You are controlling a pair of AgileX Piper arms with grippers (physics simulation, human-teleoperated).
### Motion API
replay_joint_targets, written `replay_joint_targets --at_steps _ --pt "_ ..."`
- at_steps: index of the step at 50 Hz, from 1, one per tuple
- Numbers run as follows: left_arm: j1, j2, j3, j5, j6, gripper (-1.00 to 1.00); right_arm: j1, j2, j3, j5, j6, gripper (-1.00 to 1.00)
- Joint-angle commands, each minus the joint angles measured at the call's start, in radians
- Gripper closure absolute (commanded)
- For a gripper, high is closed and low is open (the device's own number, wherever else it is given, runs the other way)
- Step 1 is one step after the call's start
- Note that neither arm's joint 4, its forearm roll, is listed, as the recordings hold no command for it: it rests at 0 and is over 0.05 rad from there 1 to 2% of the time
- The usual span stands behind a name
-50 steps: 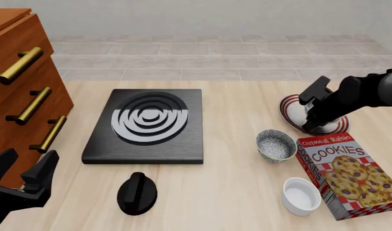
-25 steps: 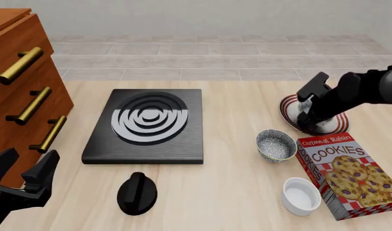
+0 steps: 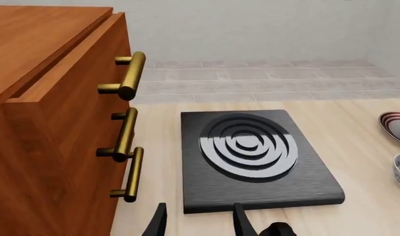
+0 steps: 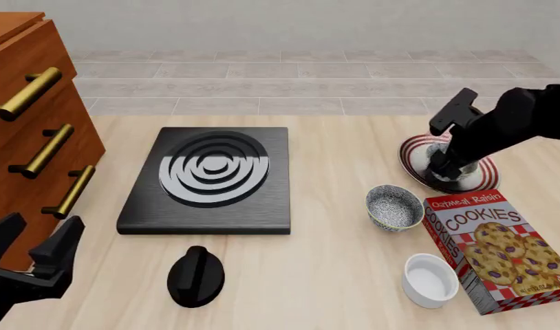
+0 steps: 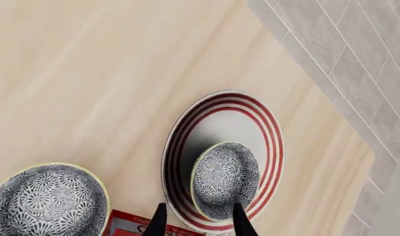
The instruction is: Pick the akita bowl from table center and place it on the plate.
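Sitting on the round white red-striped plate point(image 5: 266, 132), the speckled dark grey-blue akita bowl point(image 5: 225, 178) looks delivered — right gripper point(image 5: 198, 220) hovers spread, gripping nothing, probably so lifting away won't tip it.

Showing two patterned bowls point(image 5: 226, 179) point(image 4: 394, 207), one striped plate point(image 5: 186, 132), one white cup point(image 4: 430, 280), one cookie box point(image 4: 497, 247), one black burner point(image 4: 210, 180), one black knob point(image 4: 195, 275), one wooden dresser point(image 4: 23, 130).

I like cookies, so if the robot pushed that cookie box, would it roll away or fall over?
Probably neither. The cookie box lies flat on the table, so it likely slides rather than tips, and its flat sides and corners mean it can't roll. It looks like cardboard, so probably light and a bit squashable.
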Motion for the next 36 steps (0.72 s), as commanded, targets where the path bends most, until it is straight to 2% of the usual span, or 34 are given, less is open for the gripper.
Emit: replay_joint_targets --at_steps 1,6,7,9,10,13,17,22,28,32,33,36 --pt "0.000 -0.008 0.000 0.007 0.001 -1.00 0.019 -0.105 0.029 0.036 -0.013 -1.00" --pt "0.001 -0.003 0.000 0.001 0.003 -1.00 0.029 -0.172 0.044 0.045 -0.008 -1.00" --pt "0.002 0.000 0.000 -0.001 0.003 -1.00 0.039 -0.190 0.047 0.050 0.004 -1.00" --pt "0.001 0.000 0.000 -0.001 0.004 -1.00 0.077 -0.244 0.018 0.074 0.078 -1.00" --pt "0.002 -0.005 0.000 0.004 0.004 -1.00 0.080 -0.258 0.010 0.079 0.090 -1.00" --pt "0.000 -0.018 0.000 0.015 0.007 -1.00 0.088 -0.330 0.037 0.083 0.089 -1.00" --pt "0.006 -0.013 0.000 0.011 0.008 -1.00 0.118 -0.410 0.076 0.086 0.122 -1.00" --pt "0.005 -0.022 0.000 0.019 0.014 -1.00 0.127 -0.511 0.139 0.051 0.133 -1.00" --pt "0.008 -0.019 0.000 0.018 0.021 -1.00 0.147 -0.618 0.222 -0.018 0.187 -1.00" --pt "0.009 -0.011 0.000 0.011 0.025 -1.00 0.185 -0.706 0.292 -0.065 0.224 -1.00" --pt "0.010 -0.003 0.000 0.004 0.028 -1.00 0.219 -0.747 0.325 -0.077 0.251 -1.00" --pt "0.011 0.001 0.000 0.001 0.030 -1.00 0.241 -0.775 0.376 -0.094 0.252 -1.00"
